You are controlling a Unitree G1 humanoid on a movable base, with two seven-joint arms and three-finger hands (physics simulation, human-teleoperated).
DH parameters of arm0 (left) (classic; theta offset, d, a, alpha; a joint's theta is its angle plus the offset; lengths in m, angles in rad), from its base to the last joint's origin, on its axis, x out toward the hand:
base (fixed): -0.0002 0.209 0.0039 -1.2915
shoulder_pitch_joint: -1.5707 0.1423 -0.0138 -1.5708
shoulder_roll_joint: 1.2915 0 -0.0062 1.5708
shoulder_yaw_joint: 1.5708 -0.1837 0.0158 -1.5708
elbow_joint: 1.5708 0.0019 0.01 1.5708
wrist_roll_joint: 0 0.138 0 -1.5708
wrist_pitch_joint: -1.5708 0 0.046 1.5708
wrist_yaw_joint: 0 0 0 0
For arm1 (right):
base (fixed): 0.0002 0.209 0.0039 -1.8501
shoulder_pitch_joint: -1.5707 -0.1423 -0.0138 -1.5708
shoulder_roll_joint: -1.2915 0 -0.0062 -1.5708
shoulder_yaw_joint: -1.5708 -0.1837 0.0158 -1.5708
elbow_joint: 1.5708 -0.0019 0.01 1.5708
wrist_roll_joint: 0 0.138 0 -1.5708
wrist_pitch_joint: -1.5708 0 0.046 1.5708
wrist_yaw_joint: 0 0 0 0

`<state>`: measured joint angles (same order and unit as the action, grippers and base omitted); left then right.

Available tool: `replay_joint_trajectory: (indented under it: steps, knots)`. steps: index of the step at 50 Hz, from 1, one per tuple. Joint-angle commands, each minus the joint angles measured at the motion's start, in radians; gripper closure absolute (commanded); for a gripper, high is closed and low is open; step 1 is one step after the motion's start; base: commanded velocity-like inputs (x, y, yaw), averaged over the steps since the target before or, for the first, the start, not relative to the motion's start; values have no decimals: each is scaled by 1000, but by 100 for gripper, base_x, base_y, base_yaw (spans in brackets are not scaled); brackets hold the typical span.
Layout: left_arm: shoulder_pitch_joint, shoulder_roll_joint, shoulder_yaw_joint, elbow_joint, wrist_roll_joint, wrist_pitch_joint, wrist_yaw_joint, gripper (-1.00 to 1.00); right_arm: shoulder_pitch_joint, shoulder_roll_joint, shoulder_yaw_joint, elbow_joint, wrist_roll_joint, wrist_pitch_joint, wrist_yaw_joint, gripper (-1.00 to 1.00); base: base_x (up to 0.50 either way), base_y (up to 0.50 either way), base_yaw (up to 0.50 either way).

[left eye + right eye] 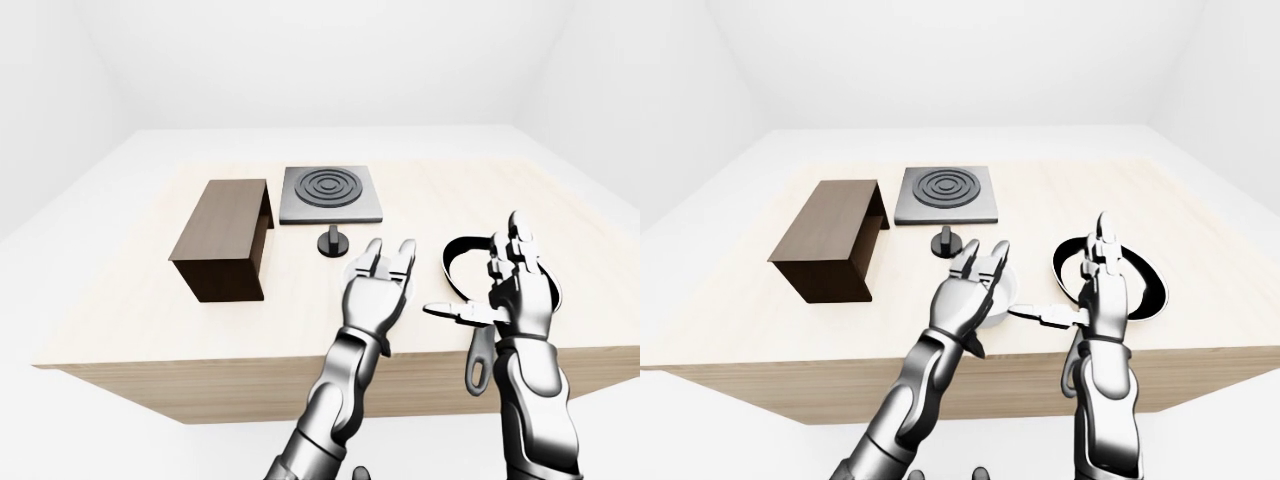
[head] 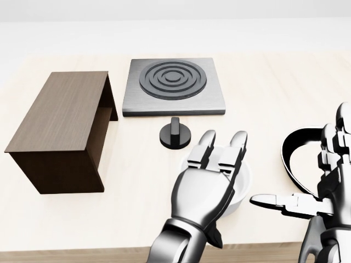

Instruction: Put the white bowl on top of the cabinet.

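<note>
Near the counter's (image 2: 66, 219) bottom edge in the head view, the white bowl (image 2: 241, 192) sits just beyond the left hand (image 2: 205, 192), whose spread, empty fingers cover it, nearer than the open, empty right hand (image 2: 323, 192).

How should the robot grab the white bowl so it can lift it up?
Probably by the rim. The white bowl sits upright with its opening facing up and has rounded walls and no handle. The left robot hand is over it with fingers open, so coming down from above and pinching the near wall looks easiest. The right robot hand waits open beside it, next to the pan.
</note>
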<state>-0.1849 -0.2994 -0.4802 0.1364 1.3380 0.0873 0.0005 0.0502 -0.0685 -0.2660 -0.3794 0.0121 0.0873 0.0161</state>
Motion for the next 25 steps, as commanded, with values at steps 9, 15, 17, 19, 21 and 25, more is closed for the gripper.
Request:
replay_joint_trajectory:
  steps: [9,15,17,19,21,25]
  knots:
    - [-37,-21,34,173,103,0,-13,-100,7,4,-4,-14,3,0,5,-100,0,0,0]
    - [-64,-26,58,220,92,0,3,-100,13,8,4,-15,-4,0,6,-100,0,0,0]
    - [-70,-26,59,230,103,0,4,-100,17,9,5,-21,-4,0,7,-100,0,0,0]
    - [-85,-28,68,247,110,0,8,-100,19,11,7,-22,-5,0,9,-100,0,0,0]
    - [-93,-29,74,259,108,0,11,-100,19,11,6,-21,-5,0,9,-100,0,0,0]
    - [-109,-30,87,289,104,0,22,-100,19,12,6,-24,-5,0,10,-100,0,0,0]
